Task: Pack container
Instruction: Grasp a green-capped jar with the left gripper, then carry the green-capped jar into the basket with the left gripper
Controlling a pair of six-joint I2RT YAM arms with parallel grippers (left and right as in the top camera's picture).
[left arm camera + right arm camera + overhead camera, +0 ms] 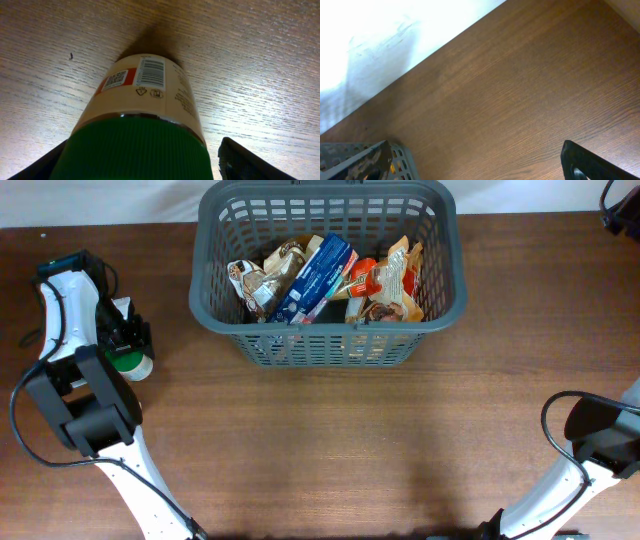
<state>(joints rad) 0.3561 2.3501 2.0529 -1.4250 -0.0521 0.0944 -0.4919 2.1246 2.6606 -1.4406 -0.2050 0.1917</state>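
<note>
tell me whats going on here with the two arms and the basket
The left gripper is at a green-lidded jar left of the basket, jaws either side of its lid; whether they are clamped is unclear. The basket already holds a blue box and several snack packets. The right gripper is over bare table, jaws open and empty.

A jar with a green lid (145,95) is sitting on the brown wooden table (350,450). A blue box (318,275) is leaning among shiny snack bags (395,280).
</note>
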